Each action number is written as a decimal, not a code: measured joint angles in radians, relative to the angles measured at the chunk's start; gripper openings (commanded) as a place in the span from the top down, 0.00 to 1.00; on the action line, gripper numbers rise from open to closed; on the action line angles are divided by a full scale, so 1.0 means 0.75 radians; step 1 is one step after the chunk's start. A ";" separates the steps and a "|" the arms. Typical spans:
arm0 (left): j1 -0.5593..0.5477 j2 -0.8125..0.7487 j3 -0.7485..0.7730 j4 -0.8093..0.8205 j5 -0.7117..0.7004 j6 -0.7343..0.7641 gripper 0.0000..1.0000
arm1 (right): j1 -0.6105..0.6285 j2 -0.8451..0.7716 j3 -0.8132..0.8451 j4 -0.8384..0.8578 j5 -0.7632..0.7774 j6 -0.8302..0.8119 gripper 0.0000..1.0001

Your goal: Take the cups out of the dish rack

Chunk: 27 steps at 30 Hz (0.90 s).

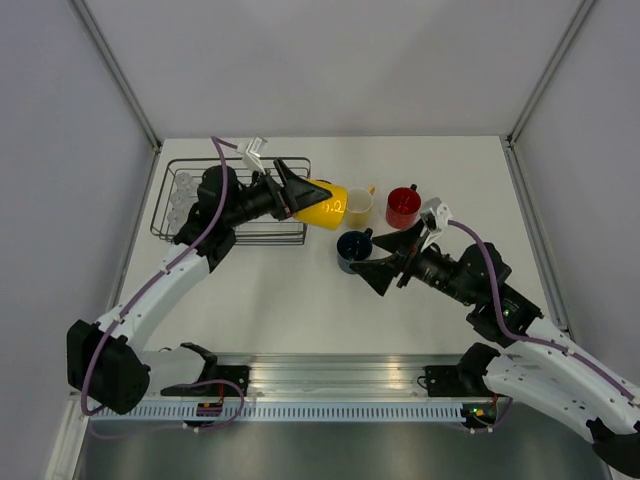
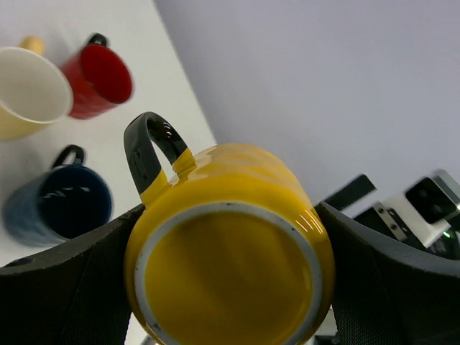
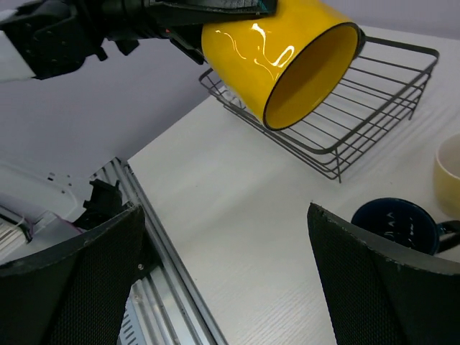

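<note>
while the left gripper point(image 1: 302, 200) pinches the yellow mug point(image 1: 326, 207) beside the dish rack point(image 3: 381, 100) holding tumblers point(image 1: 183, 195), the right gripper point(image 3: 226, 273) gapes.

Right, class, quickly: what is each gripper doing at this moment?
Left gripper: closed on the yellow mug.
Right gripper: open, holding nothing.

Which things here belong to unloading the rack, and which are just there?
Job: yellow mug, held by left gripper; cream mug, red mug, blue mug, on the table; tumblers, in the rack; right gripper, open.
Just there: rail at the near edge.
</note>
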State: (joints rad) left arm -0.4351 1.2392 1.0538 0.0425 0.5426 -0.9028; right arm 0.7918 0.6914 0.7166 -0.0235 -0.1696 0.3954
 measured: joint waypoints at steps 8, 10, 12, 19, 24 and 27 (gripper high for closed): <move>-0.094 -0.065 -0.233 0.481 0.188 -0.316 0.98 | 0.000 0.012 -0.017 0.234 -0.191 0.048 0.09; -0.148 -0.066 -0.262 0.557 0.188 -0.360 0.98 | 0.000 0.027 -0.018 0.291 -0.232 0.066 0.11; -0.208 -0.068 -0.283 0.623 0.186 -0.387 0.98 | 0.000 0.050 -0.020 0.348 -0.264 0.085 0.13; -0.333 -0.117 -0.347 0.769 0.134 -0.441 0.98 | 0.000 0.081 -0.039 0.483 -0.335 0.124 0.37; -0.350 -0.131 -0.403 0.848 0.076 -0.491 0.98 | 0.000 0.083 -0.060 0.557 -0.376 0.142 0.41; -0.376 -0.130 -0.420 0.856 0.040 -0.497 0.98 | 0.000 0.092 -0.063 0.585 -0.391 0.147 0.46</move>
State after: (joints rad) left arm -0.7170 1.1416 0.7391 0.6842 0.5728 -1.2755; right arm 0.7918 0.7601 0.6697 0.4156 -0.4625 0.5056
